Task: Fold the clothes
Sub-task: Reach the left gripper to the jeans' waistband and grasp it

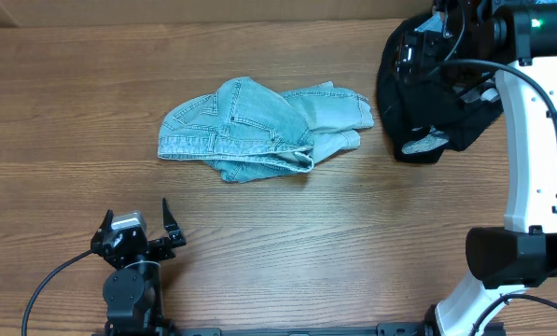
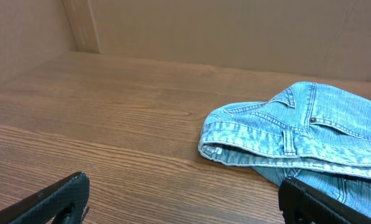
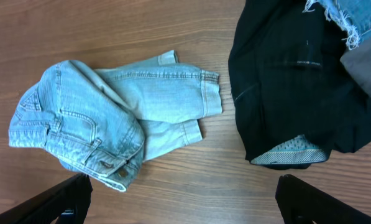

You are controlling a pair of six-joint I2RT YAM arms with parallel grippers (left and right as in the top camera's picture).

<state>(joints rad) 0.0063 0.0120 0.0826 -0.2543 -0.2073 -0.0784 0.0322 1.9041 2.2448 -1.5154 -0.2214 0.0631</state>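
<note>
The pale light-blue denim trousers are lying crumpled near the middle of the wooden table. Their waistband and pockets are bunching on the left side in the overhead view, and the 2 hemmed legs are folding over each other toward the right.

Just right of the trousers, with a strip of bare wood between, a black garment is sitting in a heap, showing a patch of pale striped lining at its near edge. On the side of that heap away from the trousers, a frayed mid-blue denim piece and a grey piece are resting on the black cloth.

The left gripper is sitting well in front of the trousers, toward the near table edge, pointing at the waistband. Its jaws are standing wide apart with nothing between them.

The right gripper is hanging above the table, looking down on both the trousers and the black heap. Its 2 fingers are spreading wide, holding nothing.
</note>
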